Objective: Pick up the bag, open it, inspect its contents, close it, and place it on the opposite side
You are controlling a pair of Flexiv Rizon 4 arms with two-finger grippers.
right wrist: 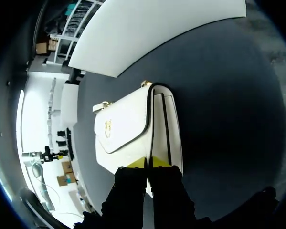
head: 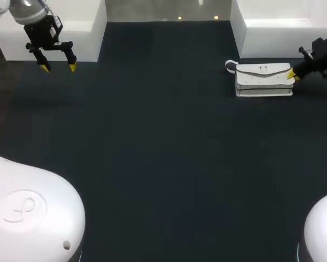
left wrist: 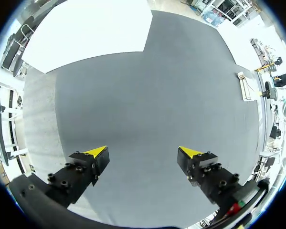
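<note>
The white flap bag (head: 264, 80) lies on the dark table near the back right, its strap loop (head: 230, 66) at the left end. My right gripper (head: 293, 77) comes in from the right, shut, with its yellow tips against the bag's right end. From the right wrist, the gripper (right wrist: 148, 163) presses on the bag (right wrist: 128, 129) just where the flap's edge meets the body; I cannot tell if it pinches the flap. At the back left, far from the bag, my left gripper (head: 58, 67) hangs open and empty above the table. The left wrist view has that gripper (left wrist: 143, 153) over bare mat, with the bag (left wrist: 245, 87) small in the distance.
A white box (head: 70, 27) stands at the back left, just behind the left gripper. Another white box (head: 283, 27) stands at the back right, close behind the bag. The dark mat (head: 163, 153) stretches across the middle and front of the table.
</note>
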